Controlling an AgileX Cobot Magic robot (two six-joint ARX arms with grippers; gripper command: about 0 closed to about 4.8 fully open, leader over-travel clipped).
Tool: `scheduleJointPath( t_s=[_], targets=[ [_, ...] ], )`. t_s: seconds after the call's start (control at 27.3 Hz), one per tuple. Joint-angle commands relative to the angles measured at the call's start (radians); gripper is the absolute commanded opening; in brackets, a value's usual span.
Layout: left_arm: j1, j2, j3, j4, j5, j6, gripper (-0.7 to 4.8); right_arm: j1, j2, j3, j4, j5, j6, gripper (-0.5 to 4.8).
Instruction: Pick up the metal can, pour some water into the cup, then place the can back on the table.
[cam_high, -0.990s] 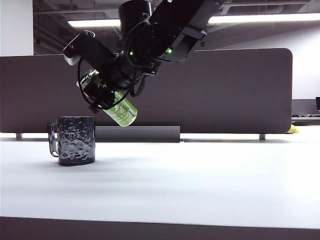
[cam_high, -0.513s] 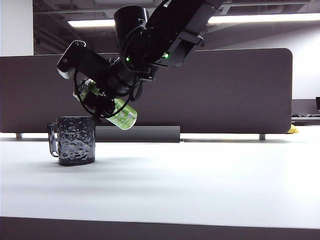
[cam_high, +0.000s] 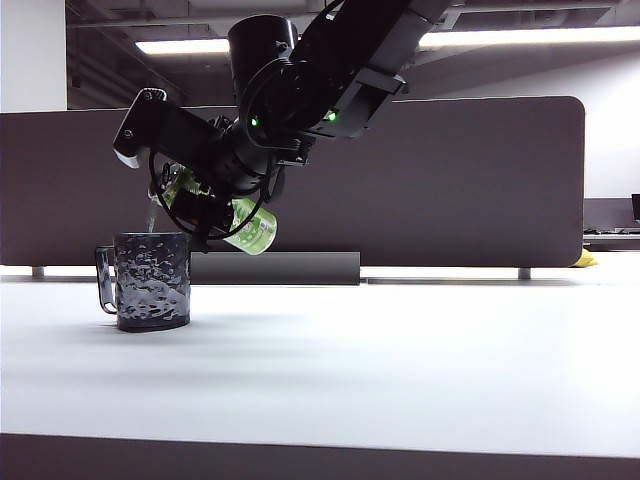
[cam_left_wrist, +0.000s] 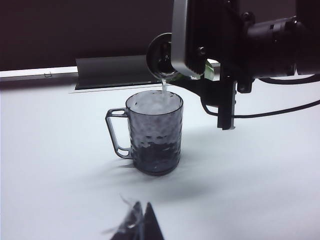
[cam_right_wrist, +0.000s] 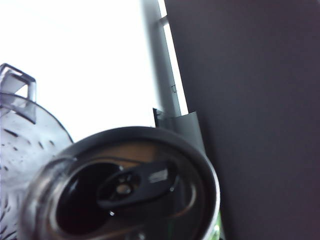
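1. Long ceiling strip lights (cam_high: 330, 40) glow behind the black arm, leaving it backlit and dark.
2. The wide white tabletop (cam_high: 400, 360) is bright and washed out, with a soft shadow beside the dark grey dimpled mug (cam_high: 152, 281).
3. In the right wrist view the silver can top (cam_right_wrist: 125, 190) is close and blurred, and the table is overexposed.

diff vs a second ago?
The right gripper, still clamped on the metal can, tipped its mouth further down over the cup; a thin stream of water now falls in. Cup and left gripper unmoved.
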Motion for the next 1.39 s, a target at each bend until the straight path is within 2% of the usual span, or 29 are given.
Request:
scheduleJointPath(
  t_s=[0.04,1.39],
  targets=[
    [-0.001,0.001,0.001,0.013,0.003,0.0,-0.05,0.003,-0.01,0.01,0.063,0.002,-0.05,2.61],
    [-0.001,0.001,0.001,0.013,0.003,0.0,-0.05,0.003,-0.01,0.01,0.064,0.002,-0.177,2.61]
  ],
)
